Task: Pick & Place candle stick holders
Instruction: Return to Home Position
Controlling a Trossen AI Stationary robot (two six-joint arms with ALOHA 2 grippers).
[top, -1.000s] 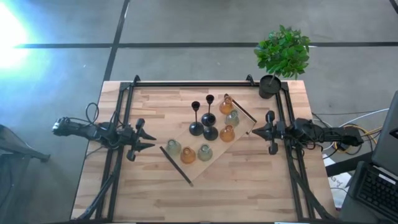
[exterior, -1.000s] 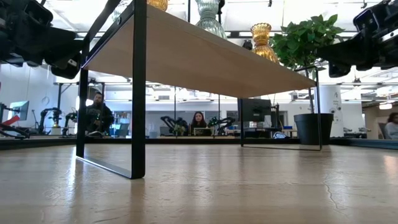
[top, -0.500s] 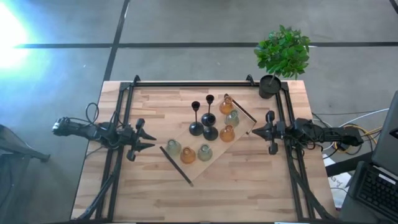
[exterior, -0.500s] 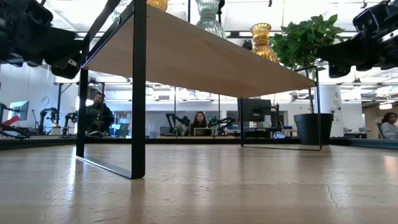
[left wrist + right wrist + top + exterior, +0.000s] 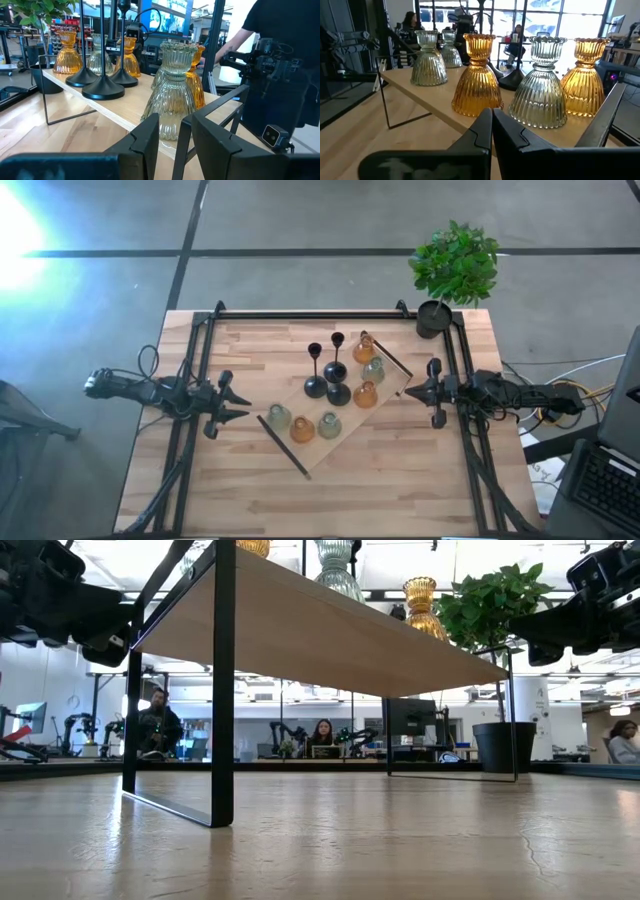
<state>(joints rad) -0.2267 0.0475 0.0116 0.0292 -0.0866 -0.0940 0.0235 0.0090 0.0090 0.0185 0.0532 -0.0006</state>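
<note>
Candle stick holders: nine counted, all upright on the shelf, none on the bare surface.
- Black holders: three, round bases close together near the shelf's middle.
- Amber glass holders: three, two toward my right arm's end and one at the other end.
- Pale green glass holders: three, two flanking that lone amber one and one between the other two ambers.

Progress, as I judge it: placing looks finished, and nothing is left to fetch. Only settling my arms at rest remains.

Left hand: drawn back beside the shelf's near end, fingers a narrow gap apart, carrying nothing.
Right hand: just off the shelf's opposite end, fingers pressed together, empty.

Surface: pale wood planks inside a black frame, with the shelf set at a slant across the middle.
Potted plant: black pot at a far corner, on my right arm's side.
Room: grey floor; people seated at desks beyond, seen in the low view.
</note>
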